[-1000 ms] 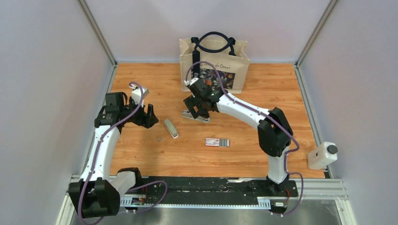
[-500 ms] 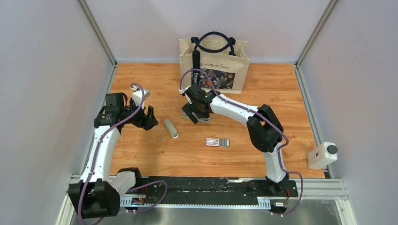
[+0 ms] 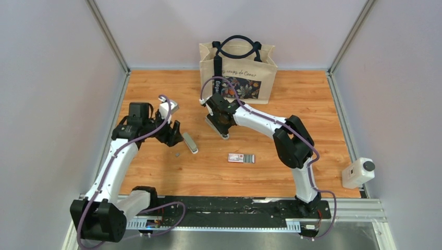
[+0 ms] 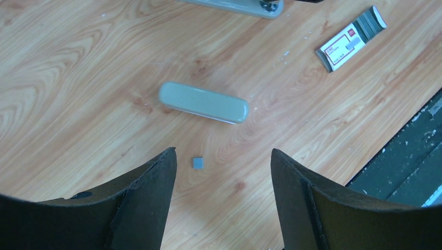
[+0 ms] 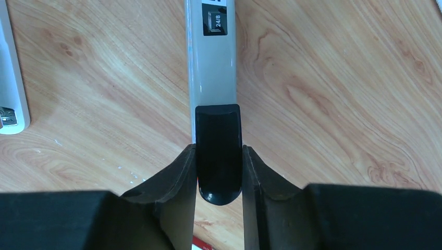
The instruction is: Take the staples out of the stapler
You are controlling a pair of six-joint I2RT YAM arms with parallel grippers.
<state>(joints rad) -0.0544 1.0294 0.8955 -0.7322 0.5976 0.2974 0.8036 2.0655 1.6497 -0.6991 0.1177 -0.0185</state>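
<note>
The stapler [image 5: 211, 57] is a pale grey bar with a "24/8" label and a glossy black end [image 5: 219, 151], lying flat on the wooden table. My right gripper [image 5: 219, 148] is shut on that black end, one finger on each side; from above, this gripper [image 3: 221, 125] covers most of the stapler. A tiny grey square bit [image 4: 198, 163], seemingly a short piece of staples, lies on the wood just ahead of my open, empty left gripper [image 4: 223, 153]. Seen from above, the left gripper [image 3: 172, 134] sits beside that bit [image 3: 177, 153].
A loose grey-green oblong bar [image 4: 203, 102] lies just past the staple bit. A small red-labelled box [image 3: 241, 158] with grey strips at one end rests nearer the front. A tote bag [image 3: 237, 70] stands at the back. A pale riveted piece [image 5: 10, 78] lies left of the stapler.
My right gripper has come down and closed on the stapler's black end. My left arm has moved right, toward the oblong bar and the staple bit, still open.
</note>
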